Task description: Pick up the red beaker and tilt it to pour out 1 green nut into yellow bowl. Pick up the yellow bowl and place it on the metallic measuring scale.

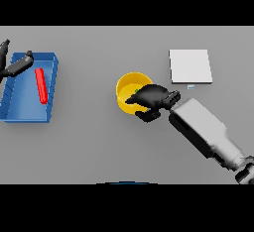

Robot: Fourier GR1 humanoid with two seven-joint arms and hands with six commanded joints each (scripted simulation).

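Here the right hand has its fingers curled over the near-right rim of the yellow bowl, a green nut inside. The metallic measuring scale lies up and right of the bowl, apart. The red beaker lies lengthwise in the blue tray; the left hand, fingers relaxed, is over its far-left corner. No writing is readable.

A single head view looks steeply down onto the grey tabletop from the robot's side. The far edge lies toward twelve o'clock, at moderate distance.
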